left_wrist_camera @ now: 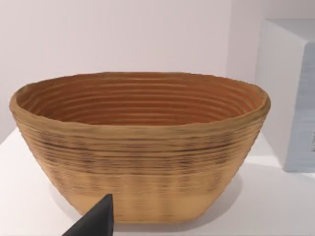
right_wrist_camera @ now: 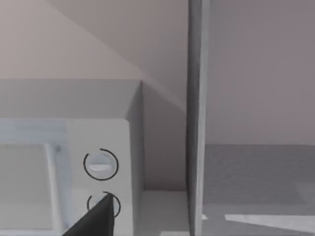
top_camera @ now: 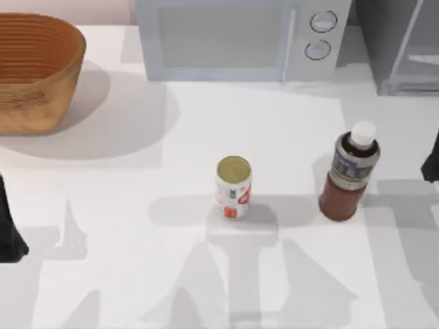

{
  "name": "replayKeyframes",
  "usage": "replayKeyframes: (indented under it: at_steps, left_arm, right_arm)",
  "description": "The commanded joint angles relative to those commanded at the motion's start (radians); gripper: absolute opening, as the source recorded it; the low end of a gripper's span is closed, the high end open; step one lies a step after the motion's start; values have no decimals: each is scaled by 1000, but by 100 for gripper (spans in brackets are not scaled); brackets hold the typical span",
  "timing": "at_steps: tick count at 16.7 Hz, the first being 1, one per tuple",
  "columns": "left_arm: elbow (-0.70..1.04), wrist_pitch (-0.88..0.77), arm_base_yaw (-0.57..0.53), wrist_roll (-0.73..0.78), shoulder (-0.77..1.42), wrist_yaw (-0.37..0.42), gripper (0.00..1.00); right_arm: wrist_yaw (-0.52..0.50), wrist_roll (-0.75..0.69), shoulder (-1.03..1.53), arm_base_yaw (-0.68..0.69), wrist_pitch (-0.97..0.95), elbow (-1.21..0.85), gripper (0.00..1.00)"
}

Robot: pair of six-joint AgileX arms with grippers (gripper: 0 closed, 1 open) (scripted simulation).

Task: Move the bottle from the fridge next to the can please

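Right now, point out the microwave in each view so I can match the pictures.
Top view: the microwave stands at the table's back edge, between the basket and the fridge.
Left wrist view: its pale side stands beside the basket.
Right wrist view: its front corner with the knobs stands beside the fridge.
Shared landmark: the knobs.

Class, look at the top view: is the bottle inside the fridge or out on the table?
Out. The bottle stands upright on the white table, right of the can, in front of the fridge.
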State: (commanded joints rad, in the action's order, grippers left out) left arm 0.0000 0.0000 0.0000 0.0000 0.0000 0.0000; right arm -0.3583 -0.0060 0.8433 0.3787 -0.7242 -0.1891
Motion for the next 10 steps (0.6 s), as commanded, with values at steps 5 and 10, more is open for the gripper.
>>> replayKeyframes:
  at_steps: [5, 10]
  left_arm:
    - [0, 0, 0, 0, 0, 0, 100]
    - [0, 0, 0, 0, 0, 0, 100]
  right_arm:
    - [192, 3, -433, -194, 379, 92, 100]
    - [320, 6, -742, -333, 642, 166, 100]
